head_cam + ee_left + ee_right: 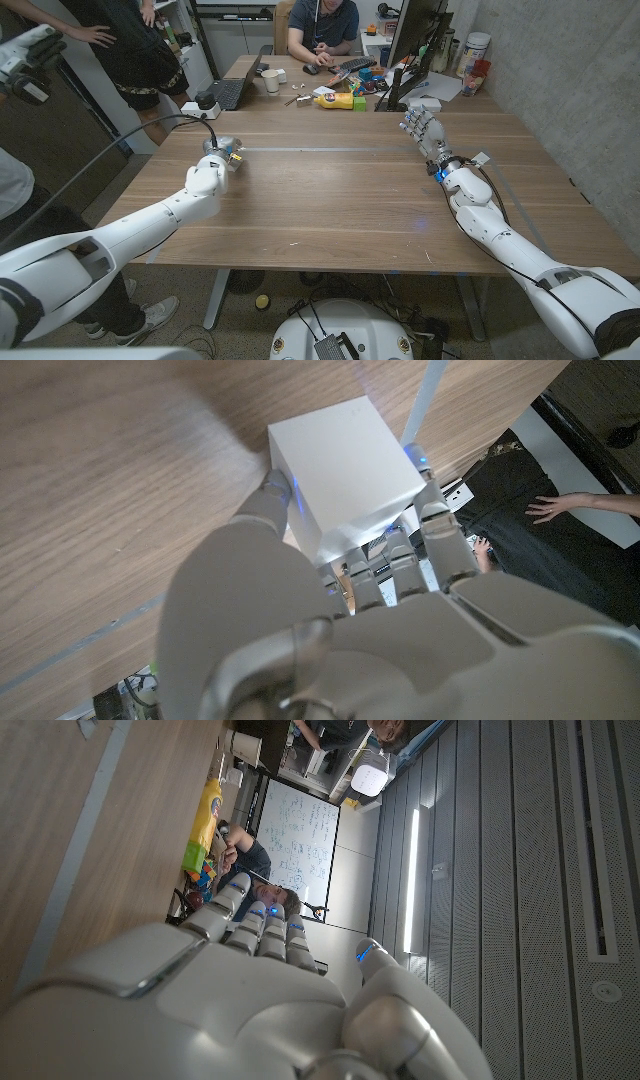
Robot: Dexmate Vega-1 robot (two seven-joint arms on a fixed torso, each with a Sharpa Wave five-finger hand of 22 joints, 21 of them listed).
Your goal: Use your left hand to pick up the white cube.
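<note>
Where gripped: smooth white cube [345, 465]

White-shelled arms [150, 222], grey fingers [445, 550] lit blue.

Office or lab workspace: long wooden table [330, 190], person seated at far end [322, 25] by a laptop [240, 85], monitor [415, 35], keyboard [355, 66] and desk clutter. Whiteboard with writing [295, 830], grey panelled ceiling [520, 870], cables on floor.
</note>
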